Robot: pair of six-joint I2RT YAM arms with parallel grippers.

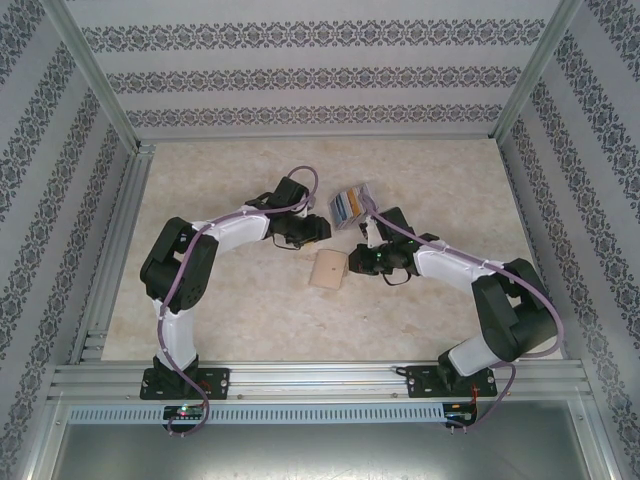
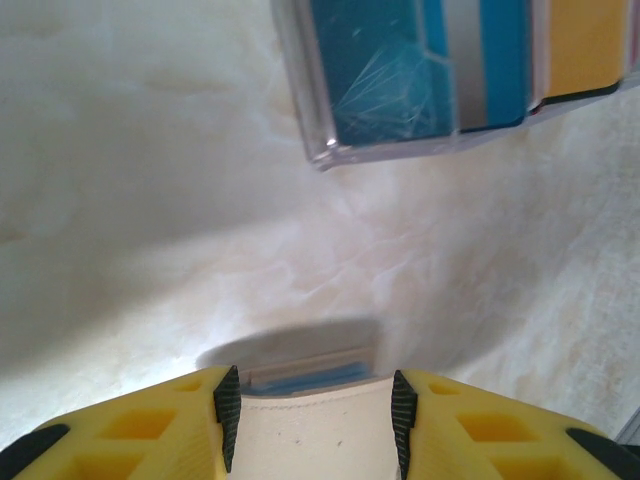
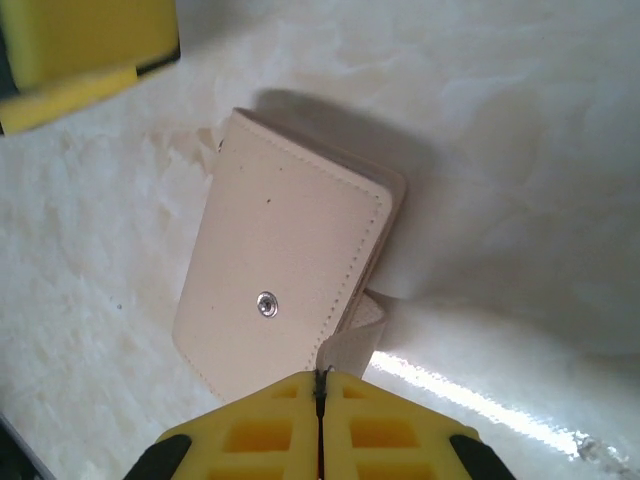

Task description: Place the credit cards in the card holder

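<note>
The tan card holder (image 1: 327, 270) lies folded shut between the two arms, its metal snap stud (image 3: 266, 305) facing up. My right gripper (image 3: 320, 378) (image 1: 353, 262) is shut on the holder's loose snap tab (image 3: 356, 343) at its open edge. The left gripper (image 2: 312, 385) (image 1: 320, 229) is open just beyond the holder's far end, and the holder's cream face with a blue inner layer (image 2: 315, 435) shows between its fingers. One left finger (image 3: 85, 50) stays apart from the holder. Blue (image 2: 380, 70), grey (image 2: 460, 60) and orange-yellow (image 2: 585, 45) credit cards lie in the clear tray (image 2: 310, 130).
The clear plastic tray (image 1: 352, 205) sits just behind both grippers on the marble-look table (image 1: 220, 310). Aluminium frame rails (image 1: 110, 250) and patterned walls close in the left, right and back sides.
</note>
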